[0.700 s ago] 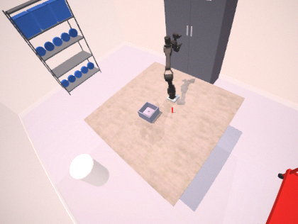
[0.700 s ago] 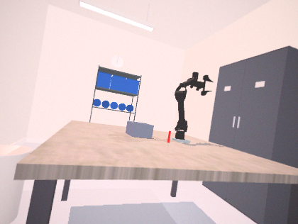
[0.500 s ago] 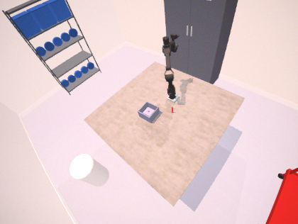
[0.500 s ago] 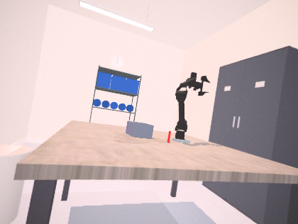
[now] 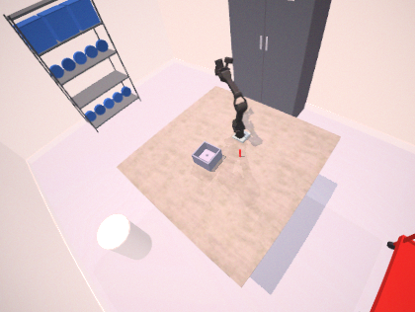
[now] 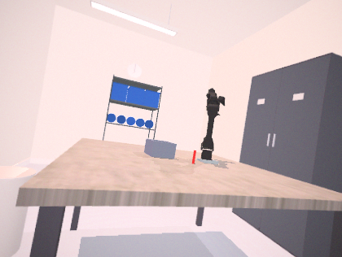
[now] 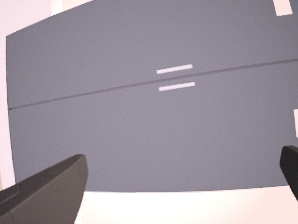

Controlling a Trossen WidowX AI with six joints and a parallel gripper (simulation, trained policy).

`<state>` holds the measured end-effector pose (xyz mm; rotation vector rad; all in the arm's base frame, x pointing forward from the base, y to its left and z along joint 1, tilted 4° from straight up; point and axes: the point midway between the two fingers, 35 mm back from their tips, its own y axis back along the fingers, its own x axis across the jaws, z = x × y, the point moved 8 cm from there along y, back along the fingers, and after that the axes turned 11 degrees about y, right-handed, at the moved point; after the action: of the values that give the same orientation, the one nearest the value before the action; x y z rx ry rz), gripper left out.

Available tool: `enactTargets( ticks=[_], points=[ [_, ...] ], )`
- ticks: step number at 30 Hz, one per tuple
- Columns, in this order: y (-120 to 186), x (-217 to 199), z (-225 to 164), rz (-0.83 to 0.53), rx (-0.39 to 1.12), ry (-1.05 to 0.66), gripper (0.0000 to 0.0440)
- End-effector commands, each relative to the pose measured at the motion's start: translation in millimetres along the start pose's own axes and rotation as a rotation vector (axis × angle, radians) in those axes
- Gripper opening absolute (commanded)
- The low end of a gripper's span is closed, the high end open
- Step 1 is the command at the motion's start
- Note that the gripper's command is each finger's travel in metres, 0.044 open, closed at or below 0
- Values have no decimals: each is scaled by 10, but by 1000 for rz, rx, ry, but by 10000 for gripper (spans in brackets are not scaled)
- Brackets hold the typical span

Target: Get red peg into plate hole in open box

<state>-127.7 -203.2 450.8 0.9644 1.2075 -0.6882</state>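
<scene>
While upright, red peg point(image 5: 240, 153) point(image 6: 194, 157) unheld.

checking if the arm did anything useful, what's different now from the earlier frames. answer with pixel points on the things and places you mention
The arm point(image 5: 240, 106) point(image 6: 210, 126) has swung: in the exterior view its upper part reached right, toward the cabinet point(image 5: 279, 59) point(image 6: 285, 122) point(image 7: 115, 135), and now rises nearly straight above its base. Nothing was taken hold of or let go; the claw point(image 7: 186, 161) is open and empty. The peg point(image 5: 240, 153) point(image 6: 194, 157) still stands upright beside the box point(image 5: 209, 164) point(image 6: 160, 150), both unmoved.
</scene>
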Motion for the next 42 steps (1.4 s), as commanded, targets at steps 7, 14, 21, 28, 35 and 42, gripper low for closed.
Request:
enactTargets(
  ticks=[7,14,21,28,35,42],
  points=[
    [394,481,419,190,-239,-32,440],
    [794,815,617,346,-397,-47,440],
    [1225,1119,686,512,-526,-53,440],
    [1648,1387,636,683,-621,-48,440],
    [2033,1619,488,853,-681,-30,440],
    [2361,1825,264,1015,-702,3,440]
  ],
)
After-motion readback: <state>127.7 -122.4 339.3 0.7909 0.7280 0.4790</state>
